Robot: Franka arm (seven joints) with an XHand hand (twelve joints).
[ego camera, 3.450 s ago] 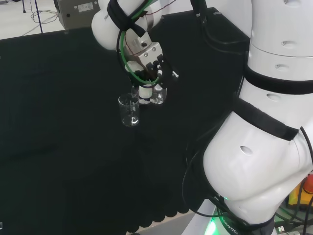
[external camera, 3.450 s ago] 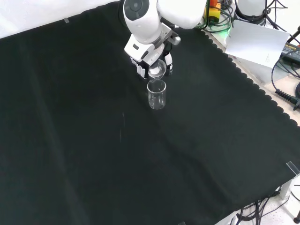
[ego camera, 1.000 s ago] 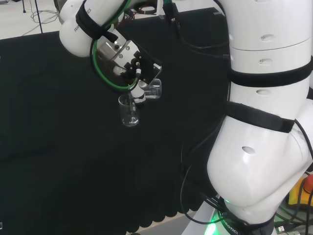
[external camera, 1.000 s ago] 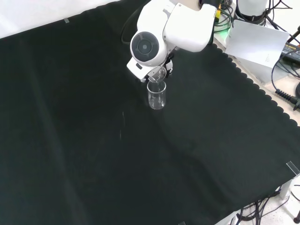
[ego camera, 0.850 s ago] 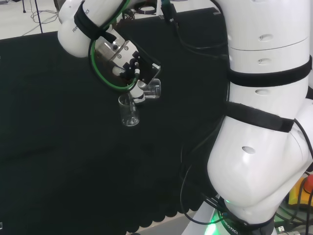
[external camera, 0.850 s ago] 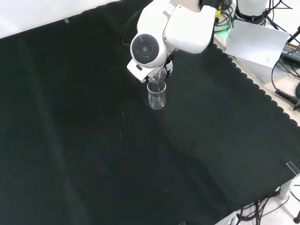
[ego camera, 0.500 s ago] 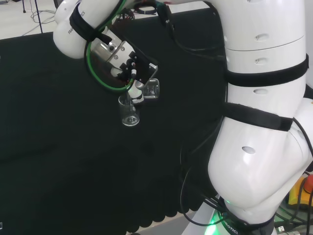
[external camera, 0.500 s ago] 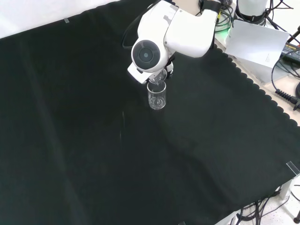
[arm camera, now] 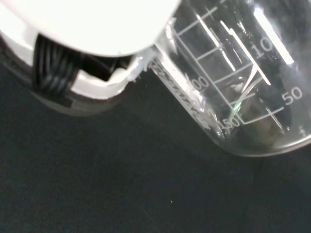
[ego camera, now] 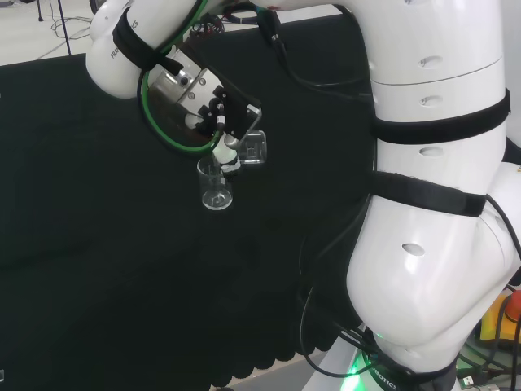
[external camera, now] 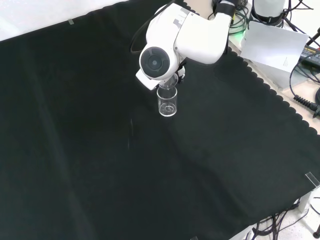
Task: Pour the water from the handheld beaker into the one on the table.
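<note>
Mid-pour, by the look of it. Hand (ego camera: pixel 218 122) curled round the handheld beaker (ego camera: pixel 251 148), fingers wrapped on its wall, the glass tipped far over toward the left of the head view with its base out to the right and its mouth down by the rim of the table beaker (ego camera: pixel 216 186). In the front view, table beaker (external camera: pixel 167 101) upright on the black cloth (external camera: pixel 100 150), just on the near side of the arm's big white link (external camera: pixel 170 45), with the tipped mouth sitting right over its far edge. Wrist view close on the held beaker's graduated wall (arm camera: pixel 233 82); too little shows there to tell whether any water is left inside. A small glint in the bottom of the table beaker, possibly water, not certain.

Judgement on doing this step well:
- Keep the pouring lip over the inside of the receiving rim, not outside it; with 2 clear glasses this near, easy to misjudge.
- Add tilt slowly, so the stream falls in a thin line and does not run back along the outer wall.
- Avoid any knock on the standing beaker: light, free on cloth, likely to tip or slide.
- Hold the tilt until drips end, then right the glass before lifting away.
</note>
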